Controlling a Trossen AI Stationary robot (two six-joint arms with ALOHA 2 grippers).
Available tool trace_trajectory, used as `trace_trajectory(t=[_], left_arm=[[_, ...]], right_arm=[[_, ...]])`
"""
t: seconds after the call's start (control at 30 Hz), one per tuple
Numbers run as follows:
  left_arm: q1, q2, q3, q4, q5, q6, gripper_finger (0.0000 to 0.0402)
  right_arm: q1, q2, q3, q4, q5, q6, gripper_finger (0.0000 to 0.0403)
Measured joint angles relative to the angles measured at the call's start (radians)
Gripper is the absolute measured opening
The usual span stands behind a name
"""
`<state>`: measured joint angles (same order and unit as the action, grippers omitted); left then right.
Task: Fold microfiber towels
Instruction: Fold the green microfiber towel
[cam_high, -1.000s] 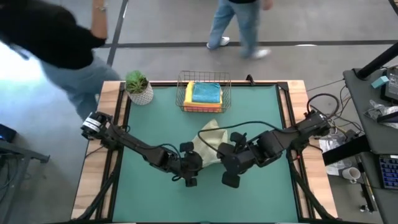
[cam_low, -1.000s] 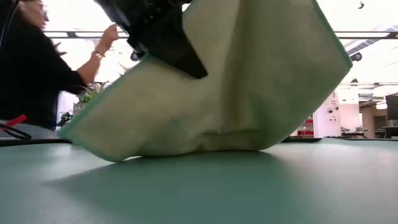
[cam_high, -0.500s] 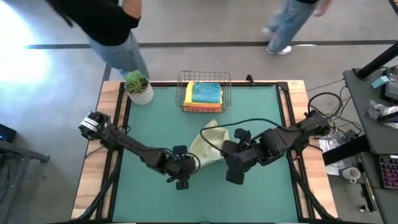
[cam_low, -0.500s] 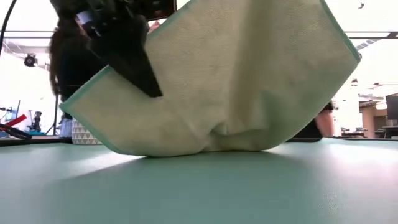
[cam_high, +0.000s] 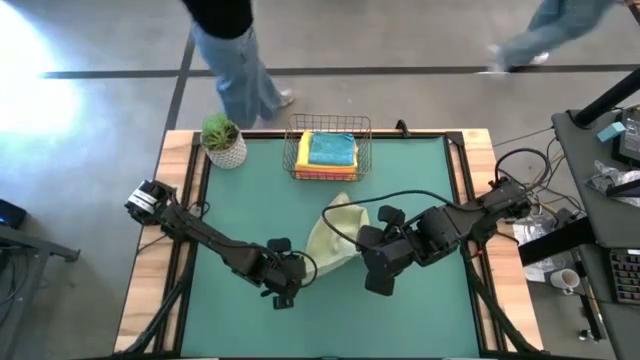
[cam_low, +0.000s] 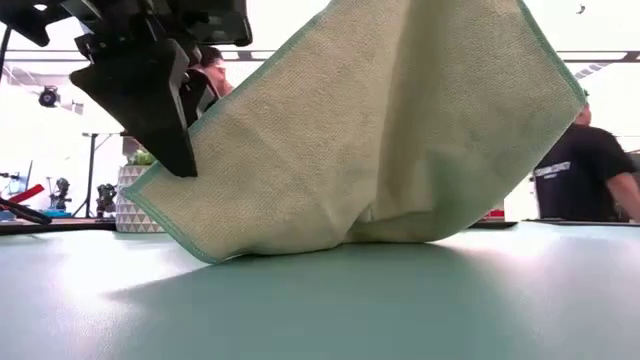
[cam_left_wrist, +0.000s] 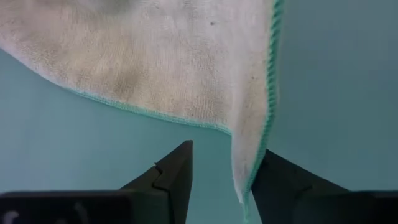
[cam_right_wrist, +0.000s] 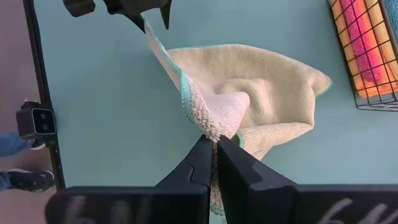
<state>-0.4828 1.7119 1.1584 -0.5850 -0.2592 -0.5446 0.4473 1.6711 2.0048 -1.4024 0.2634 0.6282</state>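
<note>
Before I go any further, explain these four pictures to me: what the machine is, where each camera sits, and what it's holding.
This is a robot with two dark arms at a table covered by a green mat. One picture looks straight down from above, one looks level across the tabletop, and two come from cameras on the arms' wrists. Between the arms hangs a pale green towel, partly resting on the mat. The right pincer is shut on one edge of the towel. The left pincer has a towel corner between its fingers, which stand a little apart. At the back are a wire basket of folded towels and a small potted plant. People walk past behind the table.
</note>
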Motion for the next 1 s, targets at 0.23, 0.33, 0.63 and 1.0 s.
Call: trace_trajectory(t=[0.23, 0.33, 0.63, 1.0], left_arm=[[0.003, 0.000, -0.001, 0.054, -0.003, 0.009, 0.0080], [0.003, 0.000, -0.002, 0.049, -0.003, 0.008, 0.0059], [0.003, -0.002, -0.002, 0.046, 0.021, 0.001, 0.0001], [0.003, -0.164, 0.213, -0.325, 0.017, 0.057, 0.0000]], right_arm=[[0.000, 0.000, 0.000, 0.000, 0.000, -0.002, 0.0008], [0.000, 0.000, 0.000, 0.000, 0.000, -0.007, 0.0008], [0.002, -0.009, 0.000, -0.018, 0.000, -0.019, 0.0008], [0.072, -0.051, 0.004, -0.037, 0.006, -0.031, 0.0008]])
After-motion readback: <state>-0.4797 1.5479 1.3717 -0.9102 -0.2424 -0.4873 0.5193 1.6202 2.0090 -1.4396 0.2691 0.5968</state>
